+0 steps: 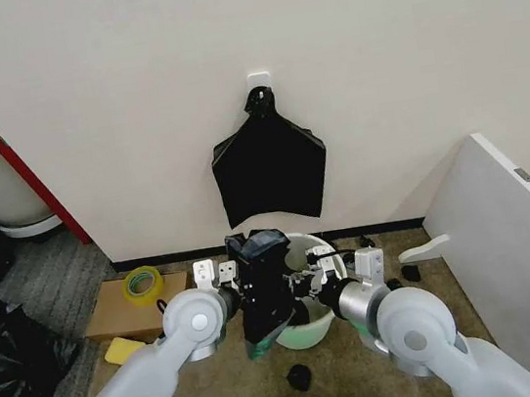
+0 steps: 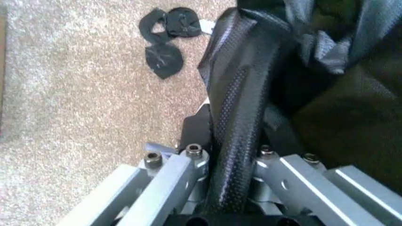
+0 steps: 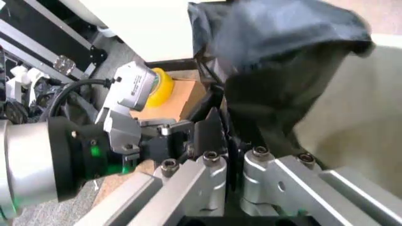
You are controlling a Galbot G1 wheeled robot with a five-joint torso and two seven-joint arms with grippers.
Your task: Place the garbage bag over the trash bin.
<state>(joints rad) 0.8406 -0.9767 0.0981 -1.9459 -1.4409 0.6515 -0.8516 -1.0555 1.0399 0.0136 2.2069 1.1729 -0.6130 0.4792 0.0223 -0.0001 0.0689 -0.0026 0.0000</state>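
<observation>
A: Left gripper (image 2: 229,165): state?
B: Pinching a fold of the bag (image 1: 263,288) at the bin's (image 1: 315,330) left rim. Right gripper (image 3: 234,155) meets it there, fingers pressed together on the same black film.
A: Bag position?
B: Held up in the air above the bin's left side; the right half of the rim is bare. Bin stands on carpet (image 1: 359,378) near the wall, a black scrap (image 1: 299,377) in front.

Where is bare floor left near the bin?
Bare carpet lies between the trash bin and the white board, apart from small black scraps. Crowded: both grippers, left and right, pinch the garbage bag at the bin.
</observation>
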